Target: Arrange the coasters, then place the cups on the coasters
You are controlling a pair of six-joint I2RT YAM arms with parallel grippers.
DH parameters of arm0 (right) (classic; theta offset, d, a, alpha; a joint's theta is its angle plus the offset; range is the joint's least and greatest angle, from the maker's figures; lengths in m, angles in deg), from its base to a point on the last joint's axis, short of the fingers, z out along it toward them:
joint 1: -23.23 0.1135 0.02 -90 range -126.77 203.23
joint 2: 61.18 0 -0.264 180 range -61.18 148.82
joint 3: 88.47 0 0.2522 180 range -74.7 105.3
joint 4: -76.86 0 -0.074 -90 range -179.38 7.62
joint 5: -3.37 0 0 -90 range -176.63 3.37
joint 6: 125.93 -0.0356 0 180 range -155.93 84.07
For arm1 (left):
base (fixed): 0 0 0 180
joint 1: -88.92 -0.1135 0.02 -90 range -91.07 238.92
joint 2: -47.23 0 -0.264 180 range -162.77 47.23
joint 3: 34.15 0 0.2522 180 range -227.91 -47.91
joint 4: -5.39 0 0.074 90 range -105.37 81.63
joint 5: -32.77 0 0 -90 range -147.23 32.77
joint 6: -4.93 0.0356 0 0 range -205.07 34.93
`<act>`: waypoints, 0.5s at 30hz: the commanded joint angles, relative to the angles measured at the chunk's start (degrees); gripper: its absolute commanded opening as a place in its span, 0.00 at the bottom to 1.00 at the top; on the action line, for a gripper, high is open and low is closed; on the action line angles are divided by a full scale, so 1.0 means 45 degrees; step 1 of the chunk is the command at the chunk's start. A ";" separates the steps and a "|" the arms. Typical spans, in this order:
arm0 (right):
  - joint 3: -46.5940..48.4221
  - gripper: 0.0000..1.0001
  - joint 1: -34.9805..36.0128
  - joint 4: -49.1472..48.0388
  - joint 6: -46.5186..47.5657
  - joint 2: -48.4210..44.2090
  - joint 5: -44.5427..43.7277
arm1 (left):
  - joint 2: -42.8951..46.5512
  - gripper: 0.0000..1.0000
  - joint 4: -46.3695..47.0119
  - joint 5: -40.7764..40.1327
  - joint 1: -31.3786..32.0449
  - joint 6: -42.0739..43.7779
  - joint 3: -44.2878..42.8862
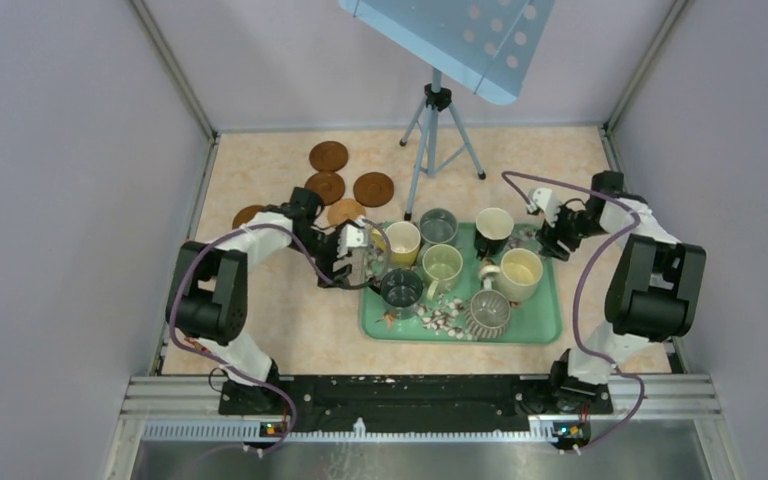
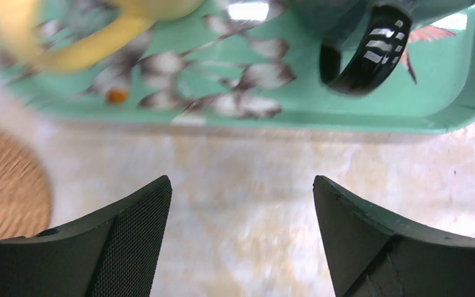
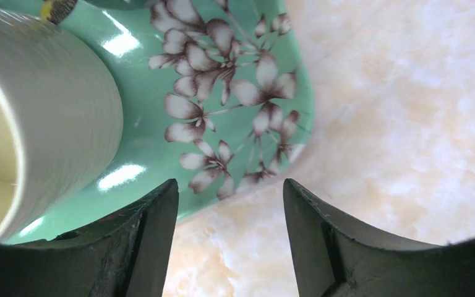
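Several brown coasters lie on the table left of the tray, among them one at the back (image 1: 329, 155), one (image 1: 373, 188) and one by my left arm (image 1: 346, 211). Seven cups stand on the green floral tray (image 1: 535, 325), including yellow (image 1: 402, 242), pale green (image 1: 442, 266), cream (image 1: 518, 273) and ribbed grey (image 1: 487, 313). My left gripper (image 1: 352, 262) (image 2: 241, 182) is open and empty over bare table, just outside the tray's left edge (image 2: 346, 117), with a coaster (image 2: 6, 185) beside it. My right gripper (image 1: 550, 235) (image 3: 230, 185) is open and empty at the tray's right corner (image 3: 148, 142), near the cream cup (image 3: 43, 117).
A tripod (image 1: 438, 130) carrying a blue perforated panel (image 1: 460, 35) stands at the back, just behind the tray. Grey walls close in the table on three sides. The yellow cup's handle (image 2: 80, 52) and a dark cup's handle (image 2: 365, 59) face my left gripper.
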 commanded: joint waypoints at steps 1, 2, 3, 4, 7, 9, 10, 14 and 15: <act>0.1299 0.64 -0.0038 0.1460 -0.0948 -0.1534 0.1157 | 0.1151 0.90 -0.2322 0.1570 -0.1828 0.0334 -0.1431; 0.1440 0.66 0.0097 0.1633 -0.1334 -0.1791 0.1318 | 0.1219 0.91 -0.2720 0.1795 -0.2302 0.0409 -0.1830; 0.1557 0.68 0.0274 0.1699 -0.1846 -0.2016 0.1431 | 0.1235 0.91 -0.3022 0.1976 -0.2803 0.0431 -0.2219; 0.1662 0.71 0.0465 0.1695 -0.2413 -0.2271 0.1484 | 0.1215 0.92 -0.3125 0.2092 -0.3276 0.0301 -0.2663; 0.1955 0.77 0.1324 0.1644 -0.4345 -0.2996 0.1469 | 0.0982 0.98 -0.1725 0.1727 -0.4573 -0.2080 -0.3737; 0.2019 0.79 0.2142 0.1465 -0.5714 -0.3541 0.1305 | 0.0680 0.99 -0.0447 0.1219 -0.4906 -0.3718 -0.4244; 0.1976 0.79 0.2714 0.1280 -0.6456 -0.3831 0.1156 | 0.0457 0.99 0.0248 0.0884 -0.4967 -0.4570 -0.4459; 0.1821 0.81 0.4566 0.0429 -0.9112 -0.4711 0.0684 | -0.0655 0.99 0.2528 -0.0010 -0.4959 -0.7410 -0.5423; 0.1793 0.81 0.4910 0.0262 -0.9632 -0.4931 0.0632 | -0.0970 0.99 0.2969 -0.0154 -0.4903 -0.7927 -0.5684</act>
